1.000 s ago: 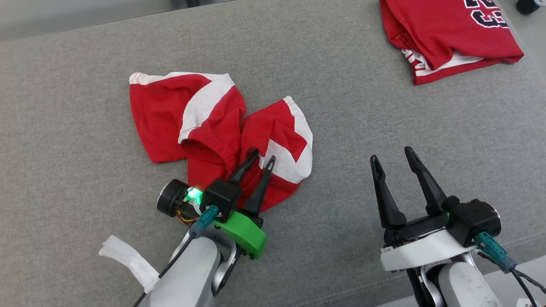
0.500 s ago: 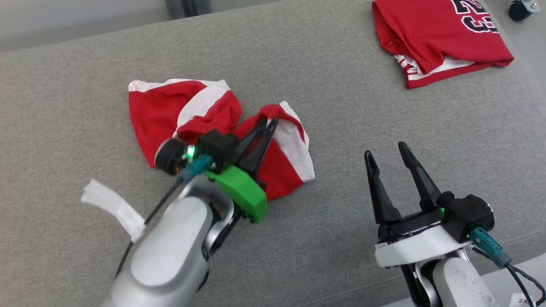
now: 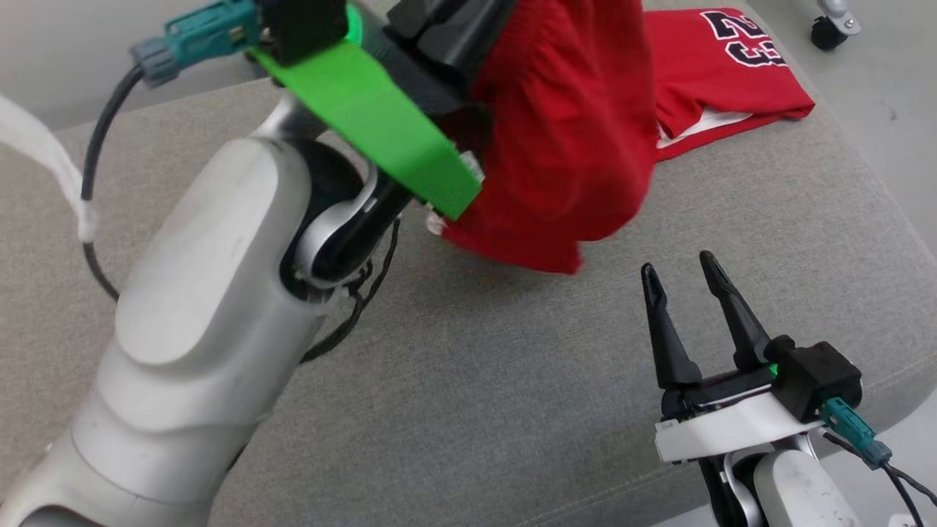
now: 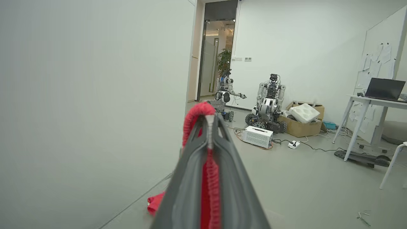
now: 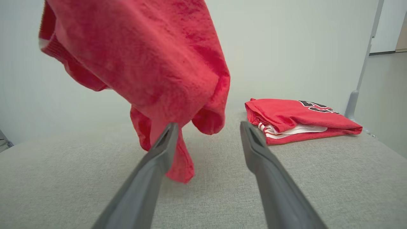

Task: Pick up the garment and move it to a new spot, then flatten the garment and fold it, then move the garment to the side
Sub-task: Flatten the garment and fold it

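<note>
The garment [image 3: 571, 146], red with white bands, hangs bunched in the air from my raised left arm, whose green wrist mount [image 3: 381, 117] looms near the head camera. In the left wrist view my left gripper [image 4: 208, 119] is shut on a ribbed red fold of the garment [image 4: 198, 111], which loops over the fingertips. The right wrist view has the garment [image 5: 143, 57] dangling just ahead and left, its lowest tip at or close to the grey surface. My right gripper [image 3: 677, 265] rests low at the right, open [image 5: 209, 124], holding nothing.
A folded red jersey [image 3: 732, 66] with dark numbers lies at the far right of the grey cushioned surface [image 3: 476, 380], also ahead of the right gripper as the jersey [image 5: 295, 117]. The surface's right edge drops to the floor, where a caster wheel [image 3: 831, 33] stands.
The left gripper closed on the garment and lifted it off the surface, up toward the head camera and to the right. The head view has shifted. The right gripper stayed open and still.
</note>
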You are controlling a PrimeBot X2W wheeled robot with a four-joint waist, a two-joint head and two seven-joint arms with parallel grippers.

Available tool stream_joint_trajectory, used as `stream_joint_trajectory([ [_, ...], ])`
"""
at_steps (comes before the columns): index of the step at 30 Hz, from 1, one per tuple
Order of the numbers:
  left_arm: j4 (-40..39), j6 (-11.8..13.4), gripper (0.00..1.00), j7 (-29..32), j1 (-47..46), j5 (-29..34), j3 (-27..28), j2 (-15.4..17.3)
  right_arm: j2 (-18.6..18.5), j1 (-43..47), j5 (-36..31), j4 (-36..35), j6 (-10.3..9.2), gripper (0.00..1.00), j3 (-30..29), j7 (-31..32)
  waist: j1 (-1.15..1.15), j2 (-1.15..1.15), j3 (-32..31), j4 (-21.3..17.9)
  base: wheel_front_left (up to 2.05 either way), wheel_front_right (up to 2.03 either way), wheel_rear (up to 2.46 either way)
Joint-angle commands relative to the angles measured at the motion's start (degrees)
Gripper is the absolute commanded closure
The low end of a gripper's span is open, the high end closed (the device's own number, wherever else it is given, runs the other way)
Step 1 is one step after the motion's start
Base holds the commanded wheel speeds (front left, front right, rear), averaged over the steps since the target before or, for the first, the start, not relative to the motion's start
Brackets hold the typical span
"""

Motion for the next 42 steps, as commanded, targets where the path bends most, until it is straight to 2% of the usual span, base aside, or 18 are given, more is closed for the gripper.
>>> stream_joint_trajectory([
  [1, -0.6, -0.1, 1.0, 0.3, 4.3, -1.8, 0.4, 1.3, 0.0, 0.4, 0.2, -0.5, -0.08, 0.0, -0.6, 0.0, 0.0, 0.0, -0.4, 0.6, 0.0, 0.0, 0.0],
  [7, -4.5, 1.4, 1.0, 1.1, 23.1, -8.4, 0.5, 7.8, -2.0, 1.3, -0.1, -2.1, -0.08, 0.0, -1.8, 0.0, 0.0, 0.0, 2.0, 5.1, 0.0, 0.0, 0.0],
  [10, -3.5, 2.0, 1.0, -1.1, 30.6, -9.4, 0.9, 10.3, -3.6, 1.7, -0.3, -2.6, -0.07, 0.0, -2.6, 0.0, 0.0, 0.0, 3.4, 7.6, 0.0, 0.0, 0.0],
  [15, 1.5, 2.6, 1.0, -5.9, 37.6, -8.1, 2.4, 13.3, -6.0, 0.2, 2.0, -2.3, -0.07, 0.0, -4.2, 0.0, 0.0, 0.0, 5.4, 11.0, 0.0, 0.0, 0.0],
  [20, 7.1, 2.5, 1.0, -10.3, 39.0, -6.0, 3.3, 14.1, -9.7, -2.7, 7.2, 0.8, -0.08, 0.0, -3.2, 0.0, 0.0, 0.0, 6.1, 12.9, 0.0, 0.0, 0.0],
  [24, 11.0, 2.2, 1.0, -12.9, 37.3, -5.6, 3.9, 13.3, -15.8, -5.1, 13.5, 6.2, -0.07, 0.0, 3.9, 0.0, 0.0, 0.0, 5.9, 13.9, 0.0, 0.0, 0.0],
  [28, 13.5, 1.8, 1.0, -14.1, 35.7, -5.5, 3.9, 12.7, -21.0, -7.2, 17.0, 8.2, -0.08, 0.0, 11.6, 0.0, 0.0, 0.0, 5.9, 14.5, 0.0, 0.0, 0.0],
  [38, 15.8, 1.0, 1.0, -15.3, 33.7, -5.2, 2.7, 11.6, -23.4, -11.3, 21.1, 11.6, -0.07, 0.0, 18.7, 0.0, 0.0, 0.0, 6.4, 14.6, 0.0, 0.0, 0.0],
  [39, 16.0, 0.9, 1.0, -15.4, 33.6, -5.2, 2.6, 11.5, -23.6, -11.6, 21.5, 11.9, -0.07, 0.2, 19.2, 0.0, 0.0, 0.0, 6.4, 14.7, 0.0, 0.0, 0.0],
  [40, 16.2, 0.9, 1.0, -15.5, 33.5, -5.2, 2.4, 11.4, -23.7, -12.0, 22.0, 12.0, -0.08, 0.52, 19.7, 0.0, 0.0, 0.0, 6.4, 14.7, 0.0, 0.0, 0.0],
  [42, 16.7, 0.9, 1.0, -15.6, 33.3, -5.1, 2.1, 11.3, -24.0, -12.3, 22.9, 11.6, -0.08, 1.0, 19.9, 0.0, 0.0, 0.0, 6.4, 14.7, 0.0, 0.0, 0.0],
])
